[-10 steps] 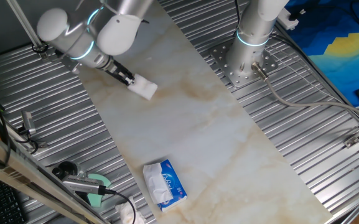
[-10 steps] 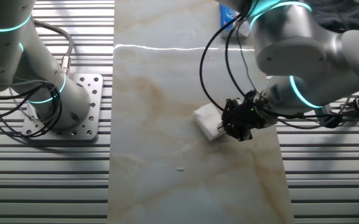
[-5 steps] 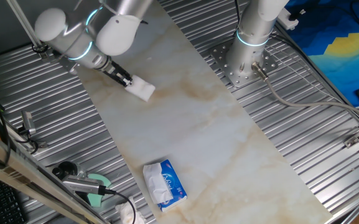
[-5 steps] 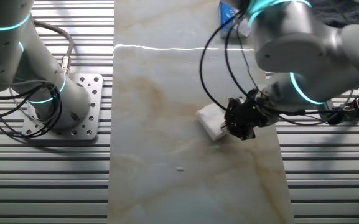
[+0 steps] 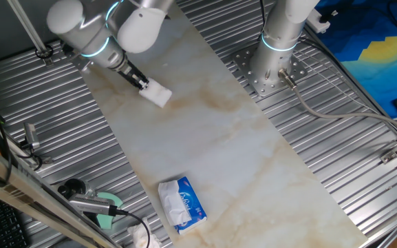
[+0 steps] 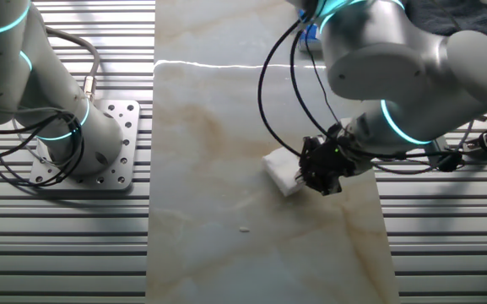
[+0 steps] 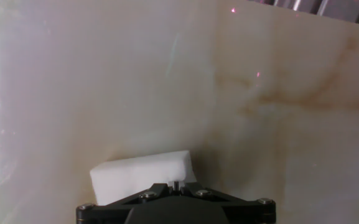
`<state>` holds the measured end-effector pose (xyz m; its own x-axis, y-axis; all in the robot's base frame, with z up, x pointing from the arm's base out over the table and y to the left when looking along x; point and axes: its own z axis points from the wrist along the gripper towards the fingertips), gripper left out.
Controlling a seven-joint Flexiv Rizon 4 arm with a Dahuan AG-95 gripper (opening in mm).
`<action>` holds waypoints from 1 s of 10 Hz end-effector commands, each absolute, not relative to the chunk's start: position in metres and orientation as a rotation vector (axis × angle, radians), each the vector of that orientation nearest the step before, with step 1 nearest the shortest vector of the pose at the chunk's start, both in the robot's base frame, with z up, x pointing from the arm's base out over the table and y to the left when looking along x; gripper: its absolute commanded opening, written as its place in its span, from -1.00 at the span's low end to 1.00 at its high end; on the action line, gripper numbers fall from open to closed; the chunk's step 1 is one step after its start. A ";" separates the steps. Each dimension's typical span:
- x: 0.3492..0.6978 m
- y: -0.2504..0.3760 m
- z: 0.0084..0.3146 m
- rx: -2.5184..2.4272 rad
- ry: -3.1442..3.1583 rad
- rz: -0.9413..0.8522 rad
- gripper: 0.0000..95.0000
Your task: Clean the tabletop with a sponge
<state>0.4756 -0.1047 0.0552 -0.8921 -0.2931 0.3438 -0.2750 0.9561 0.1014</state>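
Note:
The white sponge rests pressed on the marble-look tabletop, near its far left end in one fixed view. My gripper is shut on the sponge's near edge, held low and slanted over the slab. In the hand view the sponge juts out ahead of the black jaws, which stand close together on it. A tiny speck lies on the slab nearer the camera in the other fixed view.
A blue-and-white tissue pack lies near the slab's front edge, a crumpled tissue beside it. A second arm's base stands bolted by the slab. Ribbed grey metal flanks both long sides. Tools lie at front left.
The gripper and sponge have barely moved; the arm's elbow has swung up and right.

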 end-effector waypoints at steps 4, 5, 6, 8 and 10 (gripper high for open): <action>0.451 -0.115 0.061 0.441 -2.751 -0.068 -1.00; 0.444 -0.116 0.060 0.463 -2.747 -0.070 -1.00; 0.437 -0.117 0.057 0.482 -2.745 -0.072 -1.00; 0.427 -0.119 0.054 0.505 -2.747 -0.076 -1.00; 0.419 -0.125 0.051 0.562 -2.735 -0.086 -1.00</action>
